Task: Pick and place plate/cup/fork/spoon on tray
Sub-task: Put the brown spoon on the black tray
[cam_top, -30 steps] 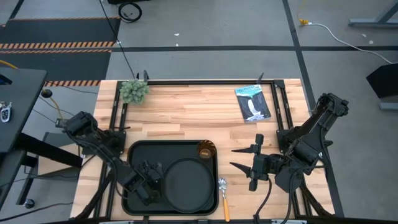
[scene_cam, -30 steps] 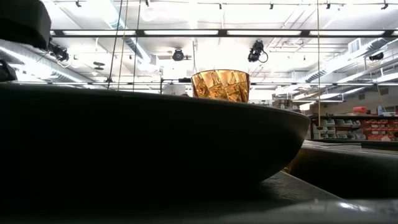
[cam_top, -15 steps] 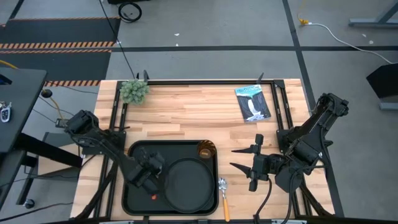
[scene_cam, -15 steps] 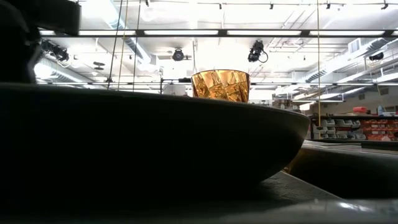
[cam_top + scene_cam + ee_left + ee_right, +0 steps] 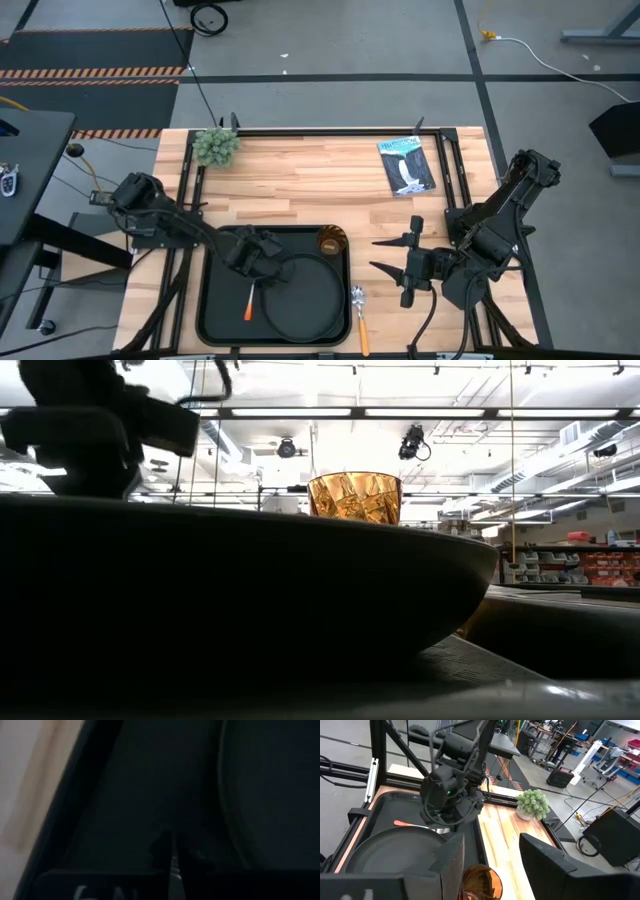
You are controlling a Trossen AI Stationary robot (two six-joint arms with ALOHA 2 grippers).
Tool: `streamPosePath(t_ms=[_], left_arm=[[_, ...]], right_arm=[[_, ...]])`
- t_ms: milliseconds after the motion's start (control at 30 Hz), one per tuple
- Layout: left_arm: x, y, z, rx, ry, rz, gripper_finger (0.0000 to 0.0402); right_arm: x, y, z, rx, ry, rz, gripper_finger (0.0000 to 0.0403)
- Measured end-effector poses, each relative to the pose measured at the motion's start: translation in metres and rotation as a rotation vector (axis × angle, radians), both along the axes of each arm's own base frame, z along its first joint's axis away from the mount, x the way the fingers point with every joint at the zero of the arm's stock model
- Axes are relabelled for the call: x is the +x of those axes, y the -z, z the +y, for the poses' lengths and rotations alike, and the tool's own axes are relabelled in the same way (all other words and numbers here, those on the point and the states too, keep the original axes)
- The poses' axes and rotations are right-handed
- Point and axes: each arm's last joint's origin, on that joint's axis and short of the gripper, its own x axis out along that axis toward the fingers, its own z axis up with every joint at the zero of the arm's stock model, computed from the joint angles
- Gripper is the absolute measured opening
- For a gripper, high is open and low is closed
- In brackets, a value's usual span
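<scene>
Three of the four pieces sit on the tray point(image 5: 215, 310) from above: plate point(image 5: 305, 295), cup point(image 5: 332, 241), fork point(image 5: 249, 301); the spoon point(image 5: 360, 318) lies beside it on the surface, unplaced. The left hand point(image 5: 262, 262) hovers over the tray, grip unreadable; right hand point(image 5: 392, 253) waits spread. Low view shows the cup point(image 5: 354, 497) behind the rim.

You have a small green plant point(image 5: 215, 146) at the worktop's far left corner, a booklet point(image 5: 406, 165) near its far right corner, lying flat.
</scene>
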Motion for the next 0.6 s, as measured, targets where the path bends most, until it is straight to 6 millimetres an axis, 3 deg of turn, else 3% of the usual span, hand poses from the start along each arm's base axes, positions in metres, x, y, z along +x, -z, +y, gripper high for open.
streamPosePath(t_ms=[400, 600], left_arm=[[-0.005, 0.021, 0.004, -0.074, 0.011, 0.002, 0.0022], [-0.007, 0.022, 0.003, -0.074, 0.004, 0.003, 0.0022]], right_arm=[[0.0, 0.0, 0.0, 0.003, -0.001, -0.004, 0.0196], [0.0, 0.0, 0.0, 0.002, -0.001, -0.004, 0.0196]])
